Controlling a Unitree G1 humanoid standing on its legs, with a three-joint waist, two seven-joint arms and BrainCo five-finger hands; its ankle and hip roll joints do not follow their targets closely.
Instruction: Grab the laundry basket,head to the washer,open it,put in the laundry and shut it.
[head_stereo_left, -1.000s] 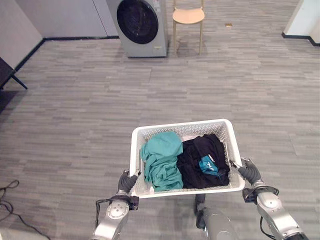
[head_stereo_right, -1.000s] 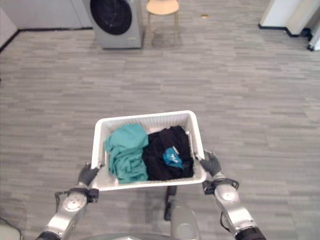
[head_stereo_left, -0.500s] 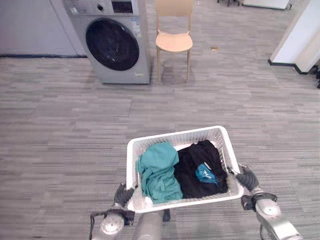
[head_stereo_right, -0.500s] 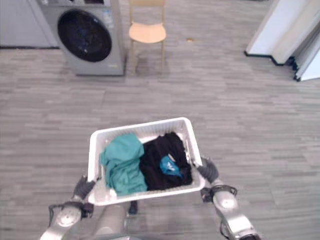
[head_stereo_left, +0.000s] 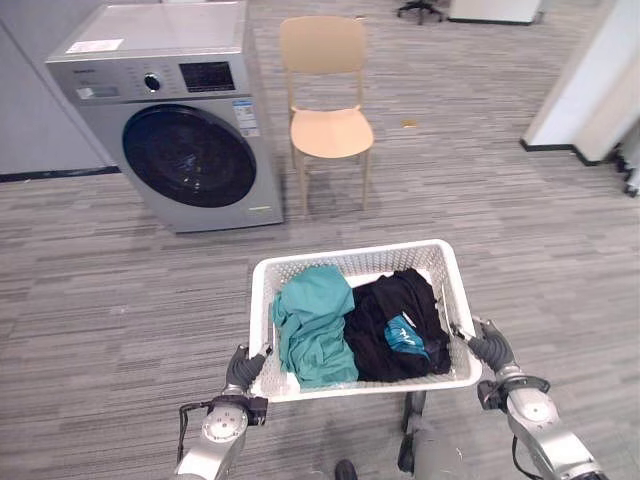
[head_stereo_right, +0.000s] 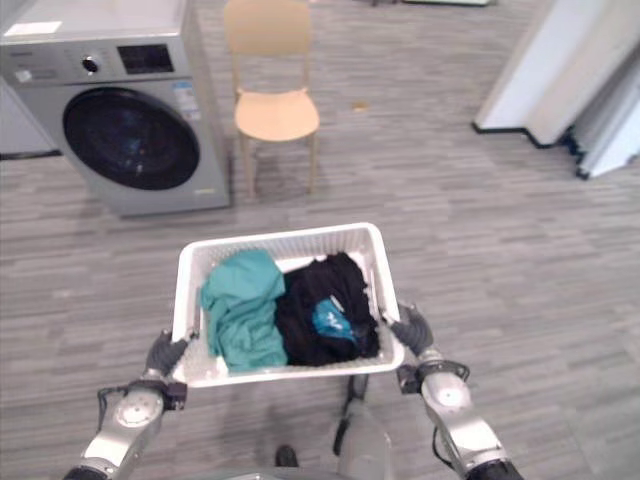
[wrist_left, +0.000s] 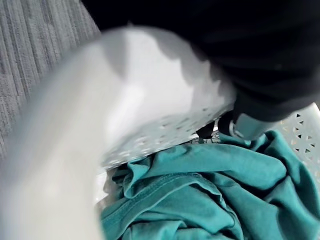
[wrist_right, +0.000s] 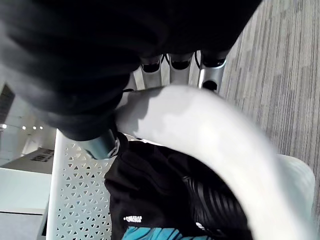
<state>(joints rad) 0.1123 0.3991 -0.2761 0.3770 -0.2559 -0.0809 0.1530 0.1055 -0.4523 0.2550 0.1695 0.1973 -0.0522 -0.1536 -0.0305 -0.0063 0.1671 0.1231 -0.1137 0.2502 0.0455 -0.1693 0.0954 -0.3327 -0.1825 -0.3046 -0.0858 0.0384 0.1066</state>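
I carry a white perforated laundry basket (head_stereo_left: 262, 300) in front of me, above the floor. It holds a teal garment (head_stereo_left: 314, 323) on its left and black clothing (head_stereo_left: 385, 315) with a small blue patch on its right. My left hand (head_stereo_left: 243, 369) is shut on the basket's left rim (wrist_left: 60, 150). My right hand (head_stereo_left: 490, 347) is shut on the right rim (wrist_right: 200, 125), fingers curled over it. The grey front-loading washer (head_stereo_left: 185, 120) stands ahead to the left, its round dark door (head_stereo_left: 188, 156) closed.
A light wooden chair (head_stereo_left: 327, 110) stands just right of the washer. White partition panels (head_stereo_left: 590, 85) rise at the far right. Grey plank floor (head_stereo_left: 120, 300) stretches between me and the washer.
The camera has moved forward and tilted up: washer and chair now appear larger and nearer. The basket stays held between both hands in the same grip.
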